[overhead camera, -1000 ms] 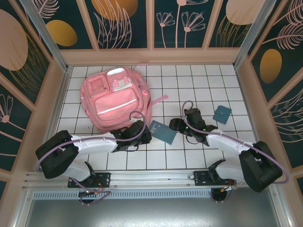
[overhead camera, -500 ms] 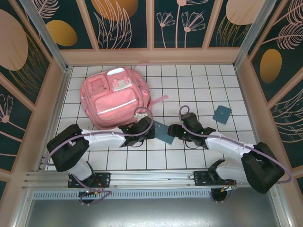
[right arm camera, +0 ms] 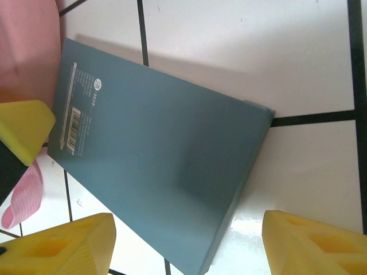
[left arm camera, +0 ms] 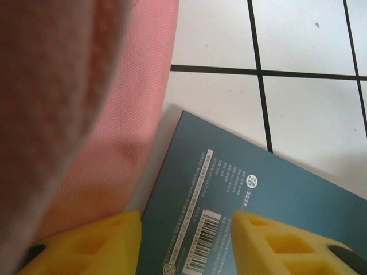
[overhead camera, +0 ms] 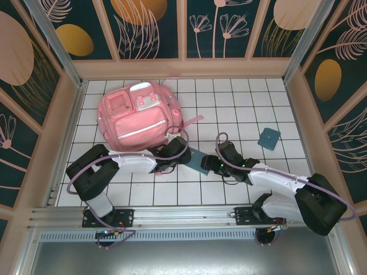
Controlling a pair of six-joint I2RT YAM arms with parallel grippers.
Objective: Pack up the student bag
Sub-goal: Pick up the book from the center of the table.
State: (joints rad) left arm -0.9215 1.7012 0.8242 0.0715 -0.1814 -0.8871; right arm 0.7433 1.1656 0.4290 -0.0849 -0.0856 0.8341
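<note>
Both arms have closed in on the teal book (right arm camera: 155,154): your right claw (right arm camera: 189,240) straddles it wide open, and your left claw (left arm camera: 183,240) has parted, seemingly gripping nothing. Pickup looks next. Just beyond, the pink bag (overhead camera: 137,114) lies flat.

White gridded table (overhead camera: 229,109), pink student bag (overhead camera: 137,117); teal book (overhead camera: 196,162) beside it, second book (overhead camera: 269,137) farther right

A large soft pink fabric backpack (overhead camera: 137,117) is lying flat on the far-left part of the white tiled table (overhead camera: 241,103). Its front pockets and pale reflective strip are facing up.
</note>
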